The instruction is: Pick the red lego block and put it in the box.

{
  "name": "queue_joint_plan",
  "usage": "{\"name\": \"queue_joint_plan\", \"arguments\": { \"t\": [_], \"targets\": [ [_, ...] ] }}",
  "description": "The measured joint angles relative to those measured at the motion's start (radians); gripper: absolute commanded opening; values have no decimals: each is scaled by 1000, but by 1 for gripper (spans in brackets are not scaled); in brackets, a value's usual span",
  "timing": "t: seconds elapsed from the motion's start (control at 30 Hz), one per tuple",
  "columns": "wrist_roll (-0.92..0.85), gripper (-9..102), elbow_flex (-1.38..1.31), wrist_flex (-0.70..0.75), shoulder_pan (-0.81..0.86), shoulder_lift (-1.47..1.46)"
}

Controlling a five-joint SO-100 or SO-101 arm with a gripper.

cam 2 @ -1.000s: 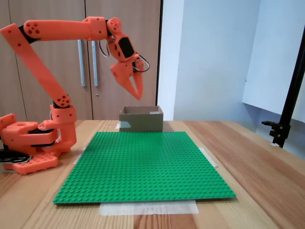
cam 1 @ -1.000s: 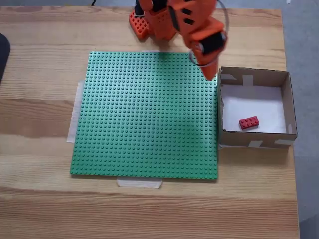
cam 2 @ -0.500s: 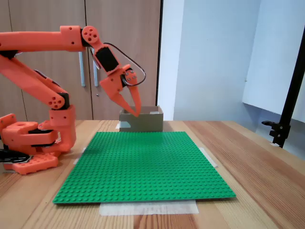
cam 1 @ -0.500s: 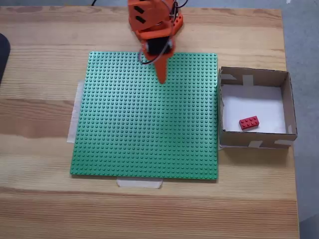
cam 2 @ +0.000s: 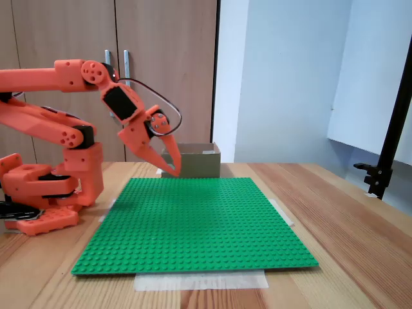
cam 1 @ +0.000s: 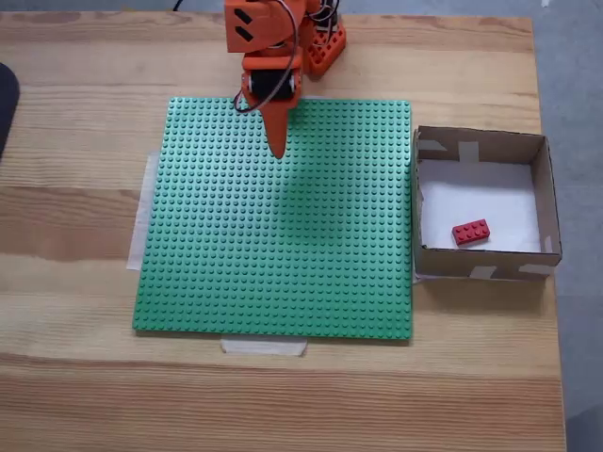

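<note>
Inside box (cam 1: 545, 193), small red lego block (cam 1: 470, 232), studded, flat, slightly angled

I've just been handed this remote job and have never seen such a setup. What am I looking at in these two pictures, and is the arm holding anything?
The orange machine is a small robot arm bolted to a wooden table. One fixed view looks straight down; the other looks across the table from the side. The arm's pointed tool hangs above the green studded baseplate, near the arm's base, its two fingers together and nothing between them. Beside the baseplate stands the box, open-topped cardboard. From above, the red lego block lies on its white floor, so the job looks done.
</note>
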Motion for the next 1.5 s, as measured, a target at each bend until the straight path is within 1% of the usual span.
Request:
{"name": "queue_joint_plan", "arguments": {
  "t": [0.33, 0.7, 0.93, 1.27, 1.5],
  "targets": [
    [17, -1, 109, -83, 9, 127],
    [28, -1, 166, -101, 5, 281],
    [32, -1, 242, -140, 5, 311],
    [83, -1, 342, -169, 5, 353],
    [63, -1, 403, -212, 5, 351]
  ]
}}
